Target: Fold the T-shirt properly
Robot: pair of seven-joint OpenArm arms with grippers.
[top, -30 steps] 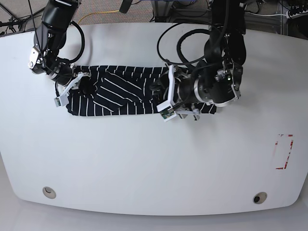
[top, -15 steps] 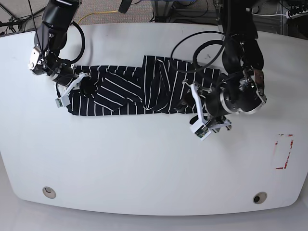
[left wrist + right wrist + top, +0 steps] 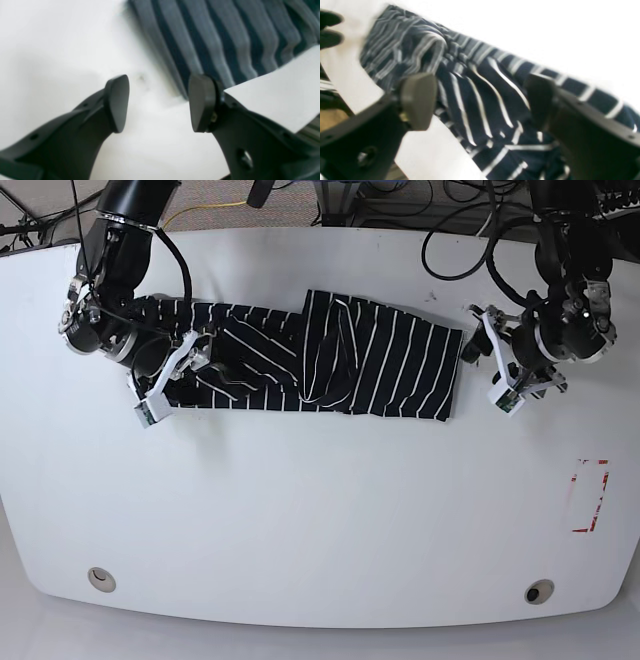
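While both grippers, left and right, stood wide and empty, the limp T-shirt looked best pinched at its hem corners.

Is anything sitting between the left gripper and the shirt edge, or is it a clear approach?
Nothing visible blocks it. The left gripper is open over bare table, just off the T-shirt's edge, with only white tabletop between them. The right gripper is open directly over the striped fabric.
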